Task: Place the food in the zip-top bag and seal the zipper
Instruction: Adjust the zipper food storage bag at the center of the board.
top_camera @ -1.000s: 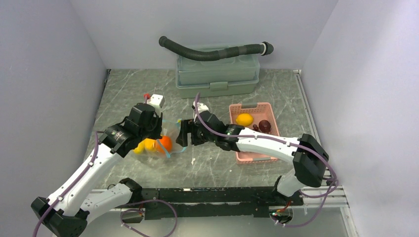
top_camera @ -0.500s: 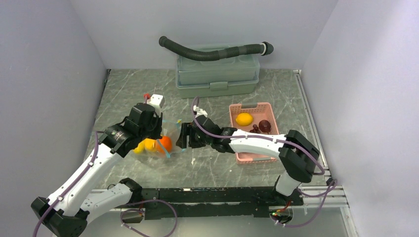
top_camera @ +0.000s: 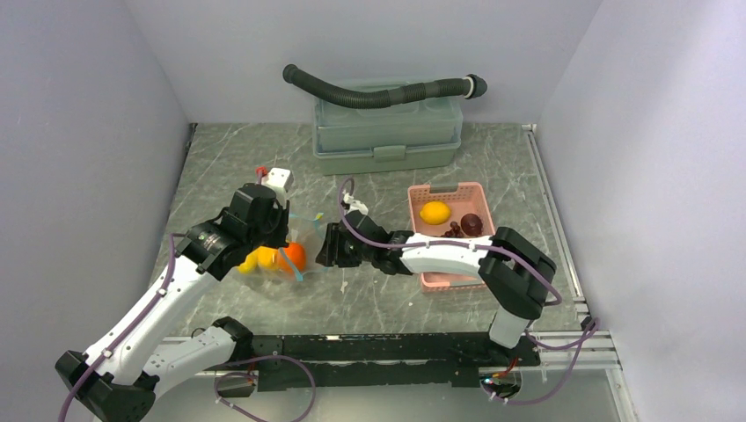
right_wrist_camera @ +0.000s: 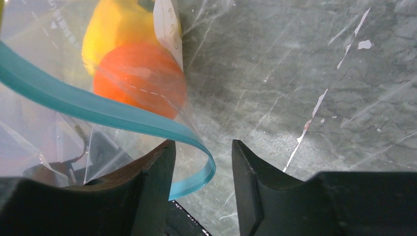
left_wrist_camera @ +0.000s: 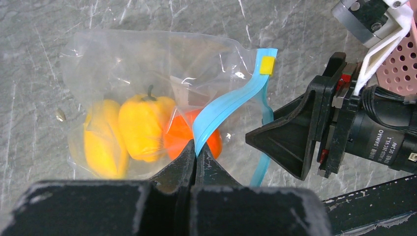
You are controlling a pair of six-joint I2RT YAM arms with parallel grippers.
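Three pieces of food are inside the zip-top bag (left_wrist_camera: pixel 147 64): two yellow pieces (left_wrist_camera: pixel 140 128) and one orange ball (right_wrist_camera: pixel 140 78). The bag lies on the worktop (top_camera: pixel 396 299) left of centre, in the half towards the near edge. A lemon (top_camera: pixel 435 212) and a grape bunch (top_camera: pixel 471 224) sit in the pink basket (top_camera: pixel 479 198) on the right half, apart from the bag.

Left gripper (left_wrist_camera: pixel 196 157): jaws pinched tight on the zipper (left_wrist_camera: pixel 231 98) and holding that part of the strip up off the film.

Right gripper (right_wrist_camera: pixel 202 152): jaws partly apart. The curled end of the strip passes between them, close to one finger, with no clamp made.

Handling assessment: the film looks thin, limp and slick, so it would likely crumple or slide if gripped directly. The fruit inside probably gives the only weight anchoring it. The strip appears to be the firmest part, though it bends in a loose curve. The recommended hold is on the strip itself, near its free end and well clear of the left gripper's pinch. The mouth stands open.
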